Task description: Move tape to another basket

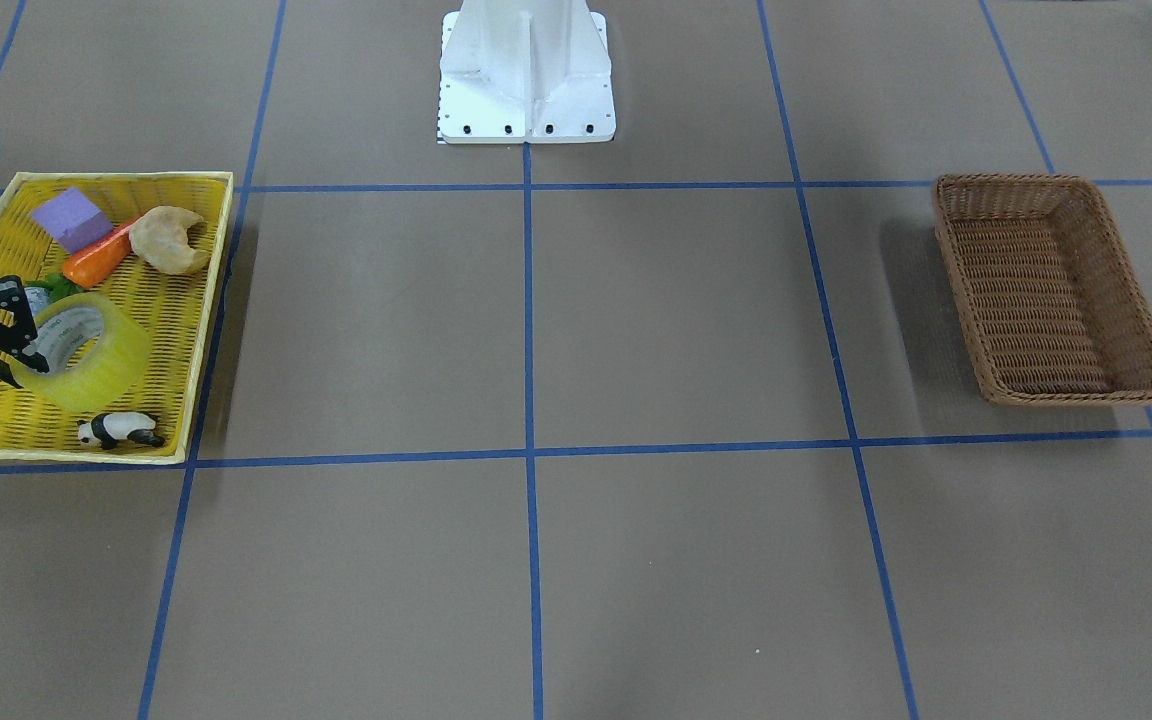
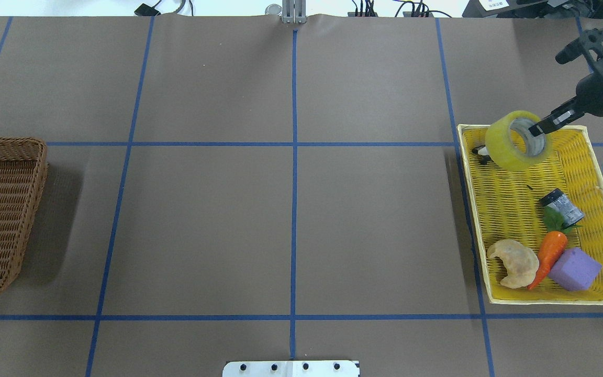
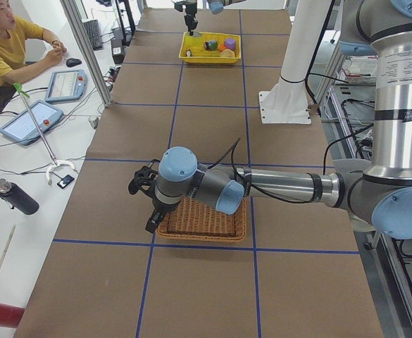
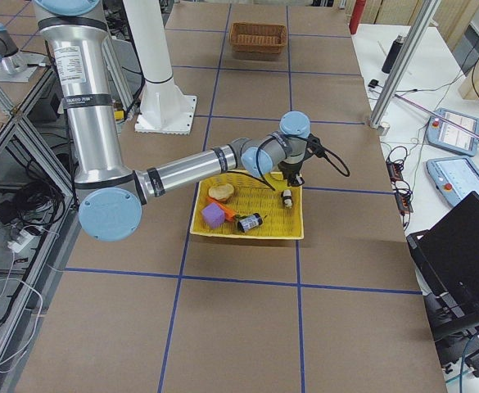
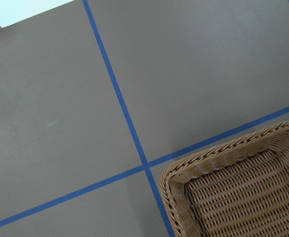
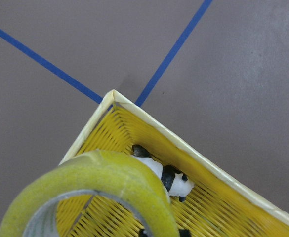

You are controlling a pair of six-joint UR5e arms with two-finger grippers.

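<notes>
My right jaws grip the tape (image 1: 86, 355) by its wall, one finger inside the core, tilted over the yellow tray (image 1: 166, 300) beside its toy panda (image 1: 119, 430). I should clear the tray's rim, then cross the desk to the basket (image 1: 1051, 290), well apart from the tray. I cannot tell the state of my left jaws.

We note table (image 1: 636, 320): flat grey-brown, crossed by blue line grid. Left of frame, tray (image 1: 171, 300): bright yellow weave, paler yellow rim. There we see:
- tape (image 1: 86, 352): translucent yellow, core white with grey print
- block (image 1: 72, 218): lilac purple
- carrot (image 1: 96, 262): orange, green leaves
- pastry (image 1: 168, 240): tan, paler beige patches
- panda (image 1: 118, 431): black and white patches
- can (image 2: 560, 205): silver, black end

Right of frame, basket (image 1: 1046, 290): dark brown wicker weave. Top centre, base (image 1: 526, 75): white, black bolt dots along edge.
</notes>
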